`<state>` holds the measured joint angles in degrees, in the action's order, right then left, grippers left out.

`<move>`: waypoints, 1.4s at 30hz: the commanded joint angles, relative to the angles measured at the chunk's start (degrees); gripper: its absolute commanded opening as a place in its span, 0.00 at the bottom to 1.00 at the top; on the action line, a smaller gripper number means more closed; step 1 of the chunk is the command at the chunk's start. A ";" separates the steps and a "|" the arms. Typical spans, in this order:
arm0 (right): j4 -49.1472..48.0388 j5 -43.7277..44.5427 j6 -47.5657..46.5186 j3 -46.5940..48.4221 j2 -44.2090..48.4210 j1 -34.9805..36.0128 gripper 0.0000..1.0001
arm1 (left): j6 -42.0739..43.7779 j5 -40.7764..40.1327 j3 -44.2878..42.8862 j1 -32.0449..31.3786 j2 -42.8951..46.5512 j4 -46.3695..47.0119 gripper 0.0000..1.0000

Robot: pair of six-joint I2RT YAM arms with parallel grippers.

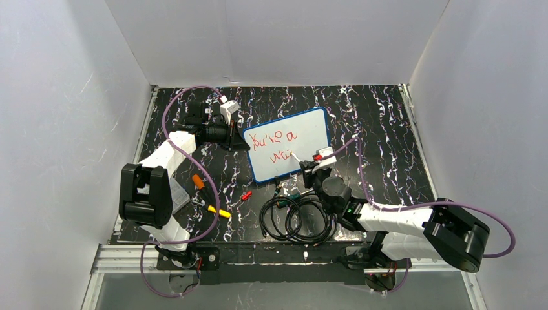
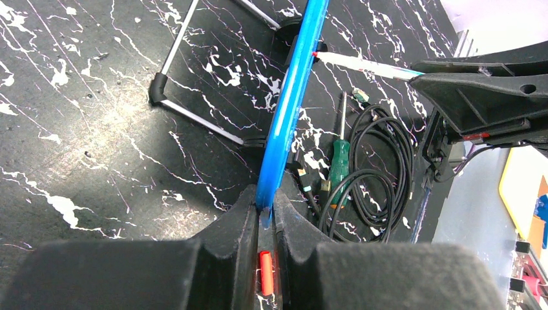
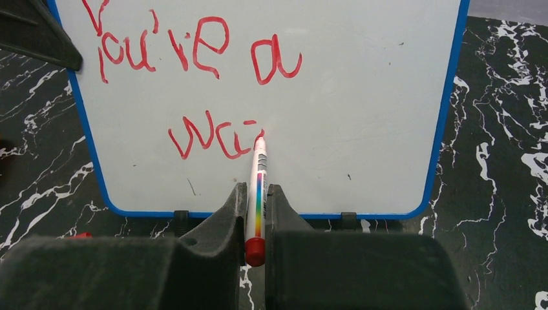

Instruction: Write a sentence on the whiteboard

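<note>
The whiteboard [image 1: 309,131], white with a thin blue frame, stands tilted on the black marbled table. My left gripper [image 1: 244,143] is shut on its left edge; in the left wrist view the blue frame [image 2: 289,116] runs straight into the left gripper [image 2: 262,201]. The sentence [image 3: 194,45] is in red: "You're a" above and "wa" plus a started stroke [image 3: 213,139] below. My right gripper [image 3: 256,194] is shut on a white marker [image 3: 258,181] with a rainbow stripe and red end. Its red tip touches the board just right of "wa".
A coiled black cable [image 1: 297,219] lies in front of the board, with a green screwdriver [image 2: 338,161] beside it. A red cap [image 1: 246,196], an orange-handled tool [image 1: 198,181] and a yellow-handled one [image 1: 220,211] lie near left. The board's wire stand [image 2: 194,116] props it behind.
</note>
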<state>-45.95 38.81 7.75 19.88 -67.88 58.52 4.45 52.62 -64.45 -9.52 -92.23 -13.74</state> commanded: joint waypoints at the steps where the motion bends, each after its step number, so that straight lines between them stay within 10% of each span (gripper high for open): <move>1: -5.01 2.67 -2.02 2.27 -0.63 -0.07 0.01 | 0.39 0.50 -1.04 -0.22 1.97 -0.33 0.00; 42: -3.98 5.38 -1.89 0.49 0.04 -1.04 0.01 | 0.33 0.73 -1.18 -0.23 1.79 -0.33 0.00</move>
<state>-50.15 41.34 4.51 20.82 -69.69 57.91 4.38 52.60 -64.45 -9.52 -92.25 -13.74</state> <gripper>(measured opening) 0.146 0.086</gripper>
